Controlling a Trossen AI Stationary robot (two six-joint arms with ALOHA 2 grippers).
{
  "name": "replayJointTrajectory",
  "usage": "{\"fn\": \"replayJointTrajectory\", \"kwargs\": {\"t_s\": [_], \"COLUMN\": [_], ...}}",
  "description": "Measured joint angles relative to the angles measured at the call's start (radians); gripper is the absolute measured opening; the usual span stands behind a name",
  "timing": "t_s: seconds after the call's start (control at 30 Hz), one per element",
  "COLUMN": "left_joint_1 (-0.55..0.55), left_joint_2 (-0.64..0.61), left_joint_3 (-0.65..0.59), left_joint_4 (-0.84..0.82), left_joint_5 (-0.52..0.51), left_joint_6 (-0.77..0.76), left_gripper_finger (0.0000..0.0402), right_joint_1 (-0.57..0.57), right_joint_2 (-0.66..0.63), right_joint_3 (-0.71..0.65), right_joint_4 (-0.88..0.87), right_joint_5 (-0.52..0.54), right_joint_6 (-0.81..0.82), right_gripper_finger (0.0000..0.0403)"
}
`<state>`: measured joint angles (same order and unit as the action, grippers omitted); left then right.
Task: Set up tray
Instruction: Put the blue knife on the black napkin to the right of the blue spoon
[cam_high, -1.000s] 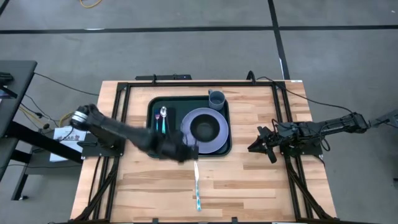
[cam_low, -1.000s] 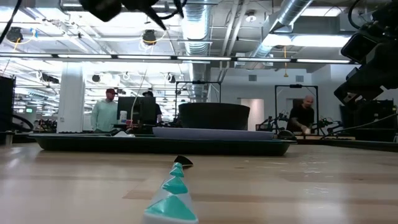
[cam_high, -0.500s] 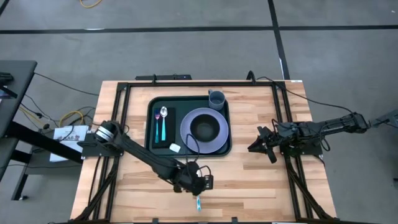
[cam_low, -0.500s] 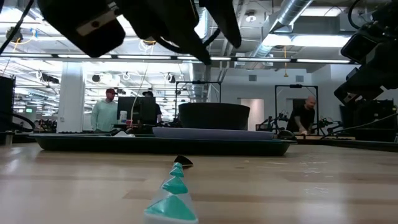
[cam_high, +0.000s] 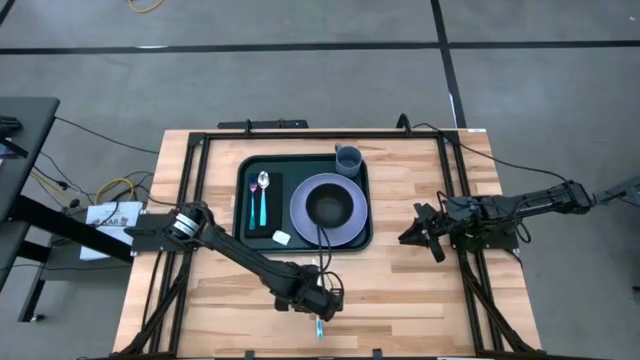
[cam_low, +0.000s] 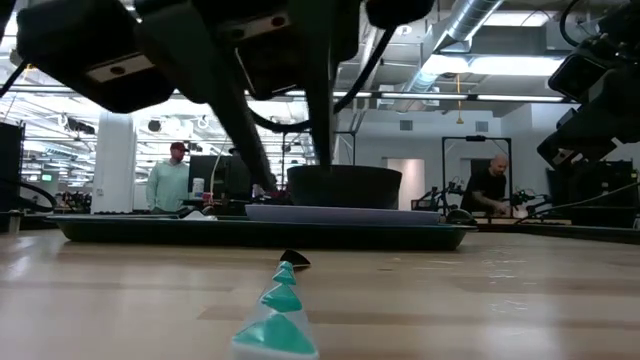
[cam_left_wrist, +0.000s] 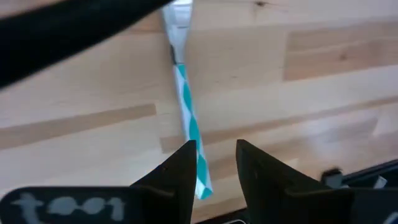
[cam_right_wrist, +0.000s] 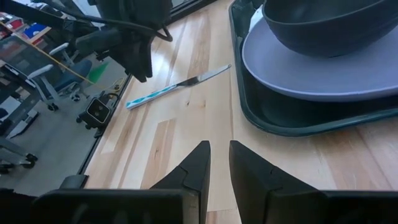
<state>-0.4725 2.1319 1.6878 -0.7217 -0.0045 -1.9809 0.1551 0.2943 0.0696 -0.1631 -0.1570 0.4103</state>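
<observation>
A knife with a teal-and-white striped handle (cam_high: 319, 327) (cam_left_wrist: 188, 121) lies flat on the wood, near the table's near edge. My left gripper (cam_high: 322, 300) (cam_left_wrist: 216, 165) hangs just above its handle, open by a narrow gap and touching nothing. In the low view its fingers (cam_low: 262, 160) stand above the handle (cam_low: 278, 320). The dark green tray (cam_high: 243, 170) holds a purple plate (cam_high: 345, 228), a dark bowl (cam_high: 327, 206), a cup (cam_high: 348, 158), and a spoon (cam_high: 262, 195) on a black napkin. My right gripper (cam_high: 408, 240) (cam_right_wrist: 218, 155) waits, slightly open, at the table's right.
A small white object (cam_high: 281, 237) lies in the tray's near-left corner. Black frame rails (cam_high: 198, 190) run along the table's sides. Bare wood stretches between the tray and the near edge on both sides of the knife. People stand in the room beyond the table.
My left gripper has swung from the tray's near edge toward the table's near edge and come down over the knife's handle. The knife has not moved. My right arm has kept still.
</observation>
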Motion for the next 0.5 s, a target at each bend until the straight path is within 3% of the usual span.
{"fn": "replayJointTrajectory", "kwargs": {"t_s": [0.5], "left_joint_1": [0.018], "left_joint_2": [-0.001], "left_joint_3": [-0.024], "left_joint_4": [-0.049], "left_joint_5": [-0.031], "left_joint_6": [0.009], "left_gripper_finger": [0.0100], "right_joint_1": [0.000], "right_joint_2": [0.000], "right_joint_3": [0.000], "right_joint_4": [0.000], "right_joint_5": [0.000], "right_joint_6": [-0.001], "right_gripper_finger": [0.0053]}}
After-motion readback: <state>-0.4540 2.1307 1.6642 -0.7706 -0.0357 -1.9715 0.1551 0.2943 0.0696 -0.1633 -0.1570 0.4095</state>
